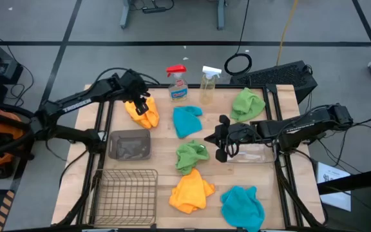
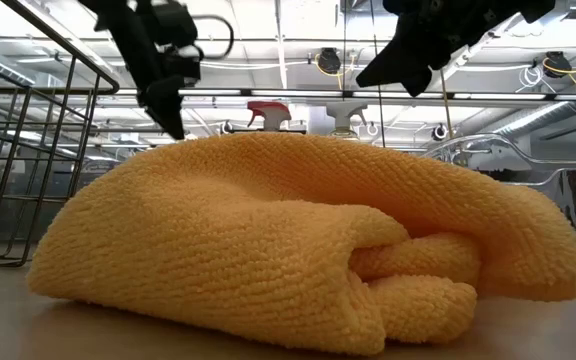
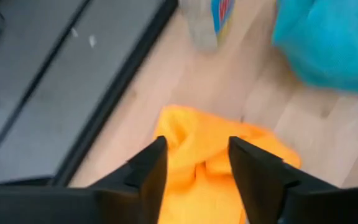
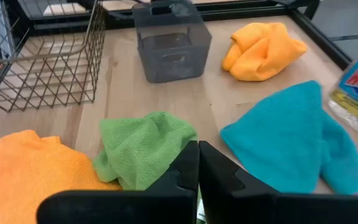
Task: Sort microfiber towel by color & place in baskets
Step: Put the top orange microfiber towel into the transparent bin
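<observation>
Six towels lie on the table: yellow (image 1: pixel 145 115) at the far left, teal (image 1: pixel 187 120), green (image 1: pixel 247 103) at the far right, green (image 1: pixel 192 156) in the middle, yellow (image 1: pixel 192 191) and teal (image 1: pixel 242 206) near the front. My left gripper (image 1: pixel 139 102) is open, pointing down over the far-left yellow towel (image 3: pixel 197 180). My right gripper (image 1: pixel 210 137) is shut and empty, raised above the table (image 2: pixel 383 75) just right of the middle green towel (image 4: pixel 145 146). My left gripper has its open fingers (image 3: pixel 148 168) in the air well above the far-left yellow towel, coming from above. They do not touch it. The towel lies on the table.
A smoky grey tub (image 1: pixel 131 145) and a wire basket (image 1: pixel 124 190) stand at the left. A clear tub (image 1: pixel 253 154) sits under my right arm. Two spray bottles (image 1: pixel 178 82) (image 1: pixel 209 84) stand at the far edge, close to the yellow and teal towels.
</observation>
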